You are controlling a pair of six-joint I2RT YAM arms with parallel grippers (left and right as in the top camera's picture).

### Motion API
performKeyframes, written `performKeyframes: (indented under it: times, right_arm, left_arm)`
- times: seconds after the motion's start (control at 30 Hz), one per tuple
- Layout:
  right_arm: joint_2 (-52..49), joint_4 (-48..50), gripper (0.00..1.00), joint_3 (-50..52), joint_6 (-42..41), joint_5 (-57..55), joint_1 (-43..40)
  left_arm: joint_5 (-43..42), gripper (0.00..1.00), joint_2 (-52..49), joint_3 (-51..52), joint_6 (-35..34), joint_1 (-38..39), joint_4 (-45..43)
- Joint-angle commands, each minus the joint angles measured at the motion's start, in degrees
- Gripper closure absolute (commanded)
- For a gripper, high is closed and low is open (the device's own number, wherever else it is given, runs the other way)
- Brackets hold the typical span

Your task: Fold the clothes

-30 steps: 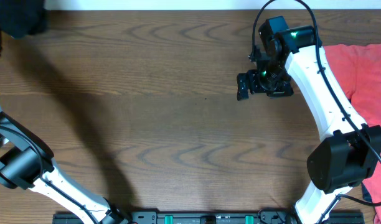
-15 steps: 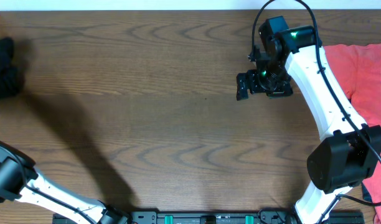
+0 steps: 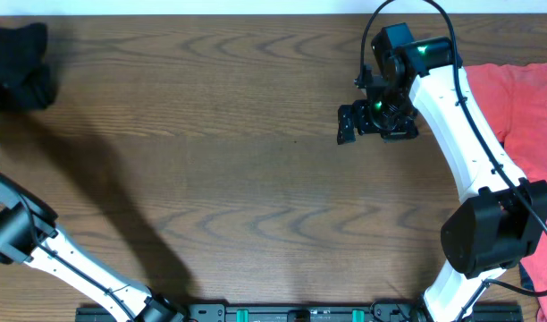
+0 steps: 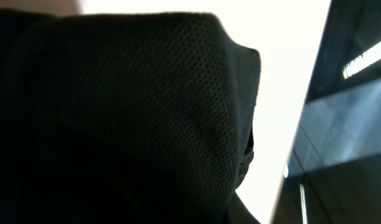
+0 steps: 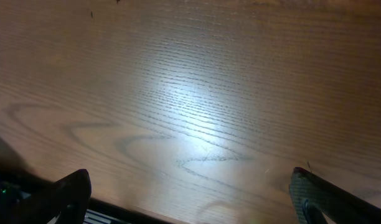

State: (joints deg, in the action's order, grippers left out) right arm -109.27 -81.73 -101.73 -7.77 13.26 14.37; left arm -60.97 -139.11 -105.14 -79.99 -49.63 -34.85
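The clothes (image 3: pixel 20 66) are a bunched black garment at the table's far left edge in the overhead view. In the left wrist view the same black mesh fabric (image 4: pixel 128 118) fills the left and middle of the picture and hides the fingers. The left gripper is not visible from overhead, beyond the left border; its jaws stand shut on the fabric. My right gripper (image 3: pixel 347 124) hovers over bare wood at the upper right of the table, far from the clothes. It is open (image 5: pixel 193 199), with only tabletop between its fingertips (image 5: pixel 321 193).
A red-orange T-shirt (image 3: pixel 524 98) with white lettering lies at the table's right edge, beside the right arm (image 3: pixel 475 170). The left arm's links (image 3: pixel 28 234) cross the lower left corner. The wooden table (image 3: pixel 238 161) shows between the arms.
The black bundle swung from the top left corner down along the left edge and back up a little. The left arm shifted with it. The right arm stayed put.
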Motion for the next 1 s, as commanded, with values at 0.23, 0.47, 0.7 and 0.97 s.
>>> performKeyframes:
  times: [0.23,0.47,0.7,0.97]
  right_arm:
    - [0.61,-0.13,0.01,-1.01,1.18,2.08,0.92]
    - [0.61,-0.11,0.01,-1.01,1.92,4.85,1.03]
    - [0.61,0.15,0.01,-1.01,2.32,4.83,1.03]
    - [0.61,0.33,0.01,-1.01,2.27,5.46,1.07]
  left_arm:
    - [-5.22,0.94,0.87,-6.69,-7.30,0.37,6.27]
    - [-2.45,0.94,0.87,-6.62,4.09,-2.25,33.07]
    - [-0.90,0.94,0.87,-6.58,11.93,-3.85,47.93]
    - [-0.63,0.94,0.87,-6.58,16.35,-5.57,59.23]
